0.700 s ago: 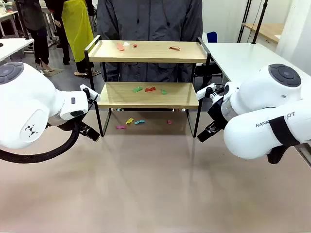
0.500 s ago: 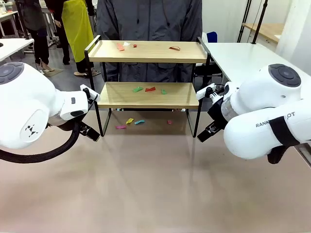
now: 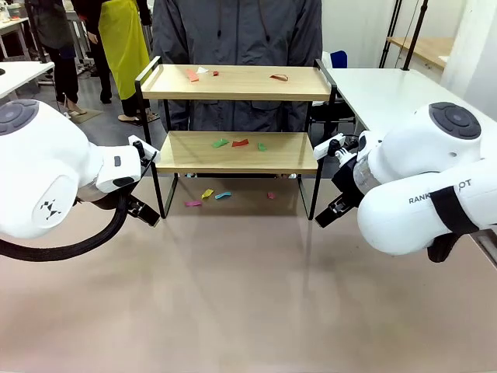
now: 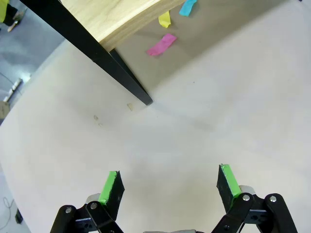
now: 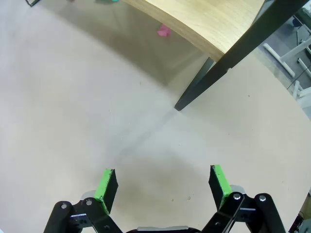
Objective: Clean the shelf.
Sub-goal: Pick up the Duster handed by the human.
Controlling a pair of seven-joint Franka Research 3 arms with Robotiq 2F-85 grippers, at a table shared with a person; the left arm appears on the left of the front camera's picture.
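**Position.** The small two-tier shelf of light wooden boards in a thin black metal frame [image 3: 241, 84] stands upright at the far middle of the pale beige counter [image 3: 248, 295]. A person in a dark grey jacket [image 3: 237, 31] stands just behind it. We record small coloured paper-like scraps on the top board [image 3: 192, 75], on the lower board [image 3: 240, 143] and on the counter beneath the shelf [image 3: 224, 195].

**End effectors.** The left end effector [image 4: 169, 180] hangs near the shelf's front left leg [image 4: 97, 56]. Its jaws are spread wide, with nothing between the green pads. The right end effector [image 5: 163, 184] hangs near the front right leg [image 5: 228, 63] in the same condition, wide open and empty. Neither touches the frame.

**Assessment.** We judge the work not yet begun. Every scrap we can see lies unpicked, and the step in hand is the first approach.

**Recommendations.**
- The scraps look thin and flat. We advise narrowing the jaws before descent, bringing the fingertips down steeply until they meet the board, and closing on one scrap at a time.
- The top board is open from above and is the easier start. Entry should stay clear of the raised side rails.
- The lower board sits under the top one, so it calls for a low entry from the front edge.
- Each arm should keep to its own half.
- The shelf looks light, and a nudged leg may shift it.
- Reaches should stop short of the far edge, where the person stands.
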